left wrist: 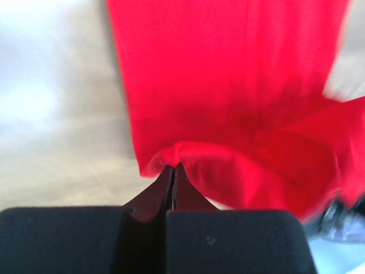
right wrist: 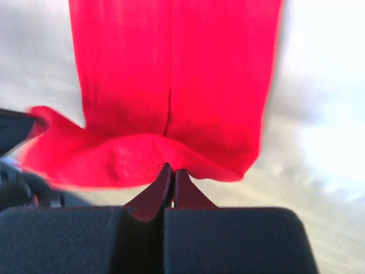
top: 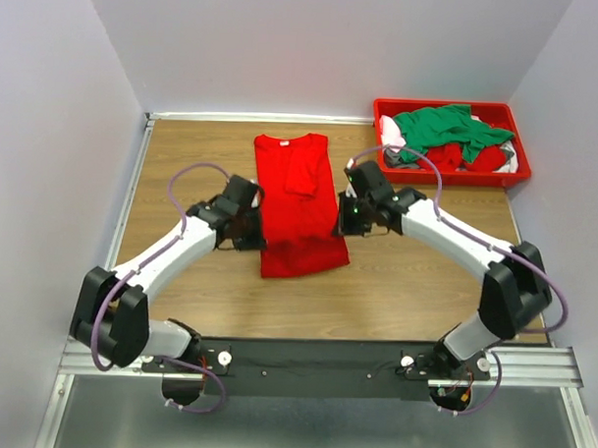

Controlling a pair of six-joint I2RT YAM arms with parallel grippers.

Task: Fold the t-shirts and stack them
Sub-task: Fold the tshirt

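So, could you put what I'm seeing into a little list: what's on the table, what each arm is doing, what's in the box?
On the table: red t-shirt, spread lengthwise, sleeves tucked in
Left gripper: shut on the shirt's left edge
Right gripper: shut on its right edge
Bin: red plastic, far right corner, holding a green shirt, red cloth and white cloth heaped together
Folded stack: none in view

**Mostly Red, on Brown**

The spread t-shirt (top: pixel 298 204) is plain bright red. The bin (top: pixel 446 104) is red too, and the shirts (top: pixel 450 129) in it are green, red and whitish-grey. The desk (top: pixel 405 287) shows brown wood grain. The arms (top: pixel 456 239) are white and black, their cables (top: pixel 173 185) purple.
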